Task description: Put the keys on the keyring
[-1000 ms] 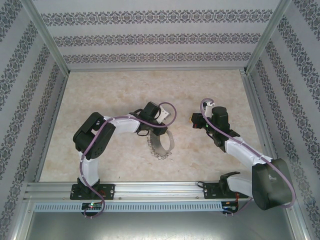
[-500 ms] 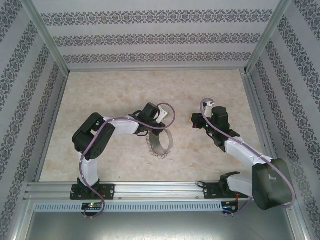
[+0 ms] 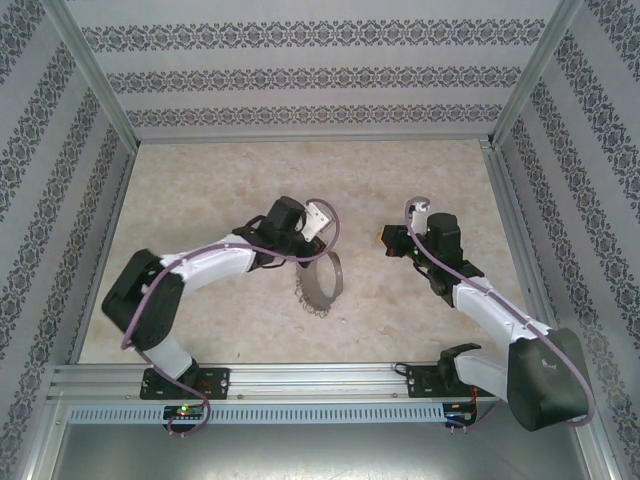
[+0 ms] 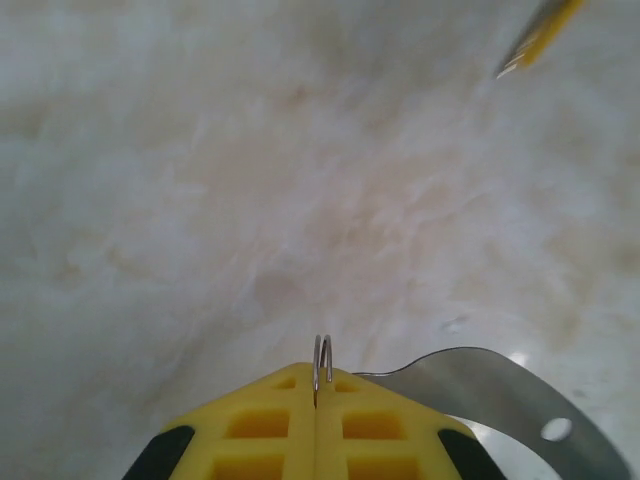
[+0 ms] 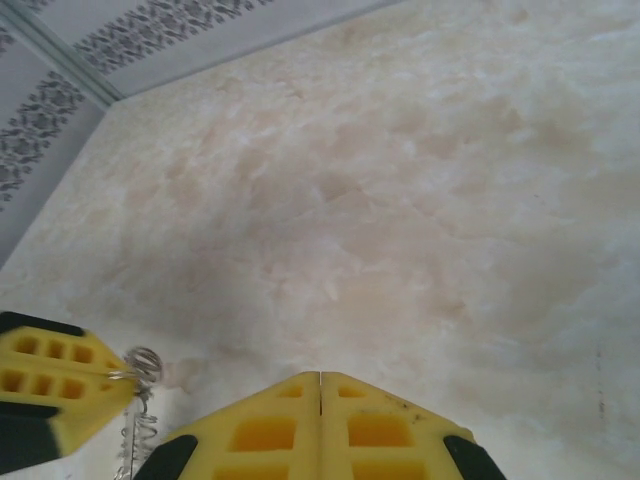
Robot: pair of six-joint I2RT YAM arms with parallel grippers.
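Left arm (image 3: pixel 200 268) flatter now; left claw (image 4: pixel 316 388) (pads (image 4: pixel 260 425) together) on keyring (image 3: pixel 325 280)

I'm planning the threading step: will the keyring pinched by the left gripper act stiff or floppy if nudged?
The keyring looks like rigid flat metal, likely keeping its shape. The left gripper pinches only a thin edge, so it may pivot. Its strung silver pieces hang loose and would probably sway.

Beige marbled table (image 3: pixel 200 200), aluminium rail (image 3: pixel 300 378) at near edge; keyring (image 3: pixel 320 285) slanted near middle, contact unclear
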